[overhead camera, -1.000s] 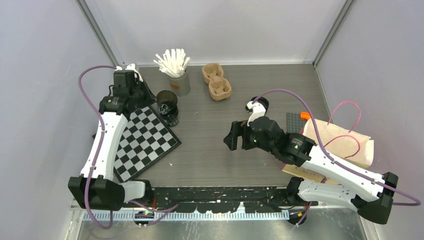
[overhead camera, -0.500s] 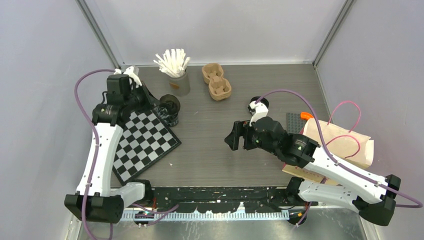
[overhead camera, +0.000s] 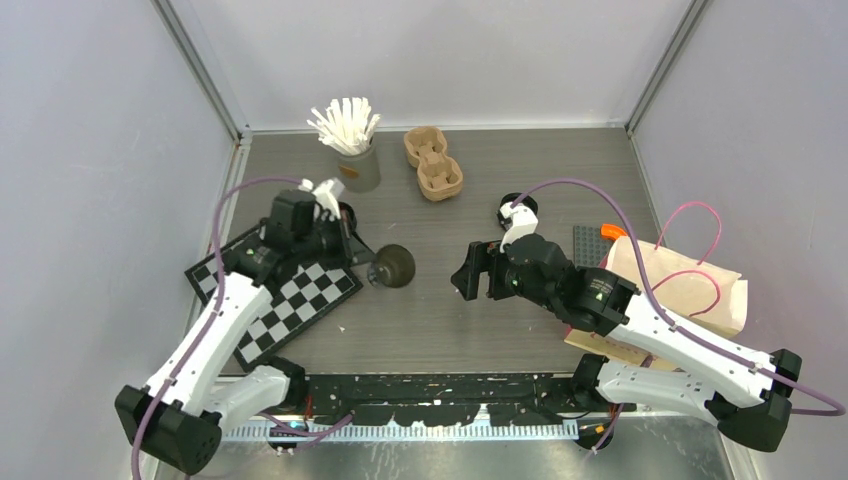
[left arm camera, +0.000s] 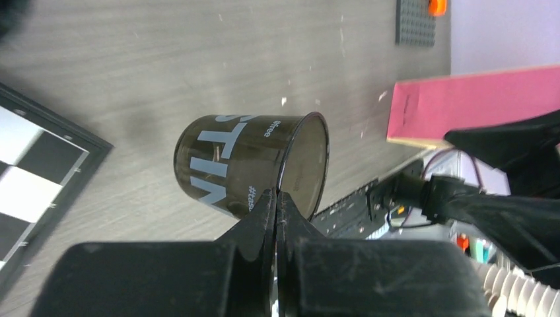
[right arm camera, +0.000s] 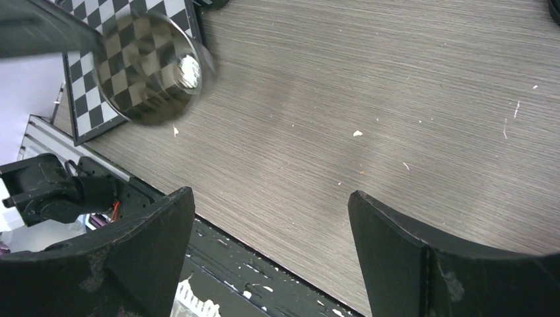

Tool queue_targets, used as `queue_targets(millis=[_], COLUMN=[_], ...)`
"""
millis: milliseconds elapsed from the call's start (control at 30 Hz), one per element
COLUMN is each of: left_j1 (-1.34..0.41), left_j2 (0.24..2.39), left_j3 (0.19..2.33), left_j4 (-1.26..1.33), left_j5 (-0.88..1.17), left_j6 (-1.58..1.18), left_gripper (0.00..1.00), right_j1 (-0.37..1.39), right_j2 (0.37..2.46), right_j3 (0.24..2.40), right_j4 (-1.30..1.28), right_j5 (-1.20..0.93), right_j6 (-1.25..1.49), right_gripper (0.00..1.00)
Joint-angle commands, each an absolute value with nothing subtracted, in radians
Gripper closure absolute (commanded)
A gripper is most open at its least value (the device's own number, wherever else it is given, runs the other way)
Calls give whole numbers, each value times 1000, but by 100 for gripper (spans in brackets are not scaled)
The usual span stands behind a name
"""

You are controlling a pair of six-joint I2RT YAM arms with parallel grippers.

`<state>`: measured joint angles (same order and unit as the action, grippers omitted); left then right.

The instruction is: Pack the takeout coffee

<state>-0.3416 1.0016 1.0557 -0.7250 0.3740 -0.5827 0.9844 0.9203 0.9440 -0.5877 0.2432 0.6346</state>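
Pointing right: mouth of sideways cup [overhead camera: 393,266]

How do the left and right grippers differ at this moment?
The left gripper is shut, pinching the rim of a dark see-through plastic cup; the right gripper stands wide open, holding nothing. The left gripper holds its cup tilted; the right gripper faces only the table. Both are black, two-fingered and point toward the table's middle.

Right gripper [right arm camera: 269,198] spread wide above the grey wood-grain table [right arm camera: 370,99].
You see its two black fingers [right arm camera: 132,257] standing far apart at the bottom edge. At upper left a small dark see-through plastic cup [right arm camera: 148,72], blurred and mouth-on to you, overlaps the black-and-white checkerboard [right arm camera: 82,122]; white crumbs [right arm camera: 356,133] dot the table.
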Motion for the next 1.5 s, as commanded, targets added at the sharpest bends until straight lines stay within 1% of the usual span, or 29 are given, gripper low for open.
queue_targets(millis=[0, 100, 233, 400, 567, 767, 833, 1033, 1100, 1233, 1400, 1433, 1467], left_j1=[-447, -523, -610, -630, -633, -633, -632, -632, -632, -632, -633, -633, -632], left_j2=[1005, 1033, 1090, 1149, 1145, 1155, 1150, 1116, 1097, 1038, 946, 923, 898], left_j3=[912, 821, 768, 681, 654, 627, 623, 640, 644, 690, 833, 863, 887], left_j4=[-495, -365, -245, -50, -71, -67, -76, -149, -165, -272, -547, -599, -646], left_j5=[401, 399, 406, 447, 382, 362, 353, 318, 314, 284, 224, 214, 209], left_j6=[-705, -777, -822, -904, -881, -877, -877, -844, -843, -798, -674, -646, -623], left_gripper=[100, 100, 100, 100, 100, 100, 94, 84, 78, 62, 40, 28, 19], right_j1=[985, 984, 984, 984, 984, 985, 985, 984, 985, 984, 983, 984, 985], right_j2=[901, 905, 898, 904, 915, 933, 936, 961, 973, 1004, 1089, 1121, 1151], right_j3=[942, 939, 928, 925, 922, 933, 938, 960, 972, 1000, 1099, 1126, 1151], right_j4=[-576, -580, -578, -581, -585, -586, -585, -591, -601, -611, -683, -706, -725], right_j5=[285, 283, 292, 306, 310, 313, 316, 312, 302, 316, 484, 540, 580], right_j6=[642, 638, 637, 638, 638, 639, 640, 640, 638, 615, 560, 541, 518], right_gripper=[10, 10, 10, 10, 9, 9, 9, 9, 9, 9, 9, 9, 9])
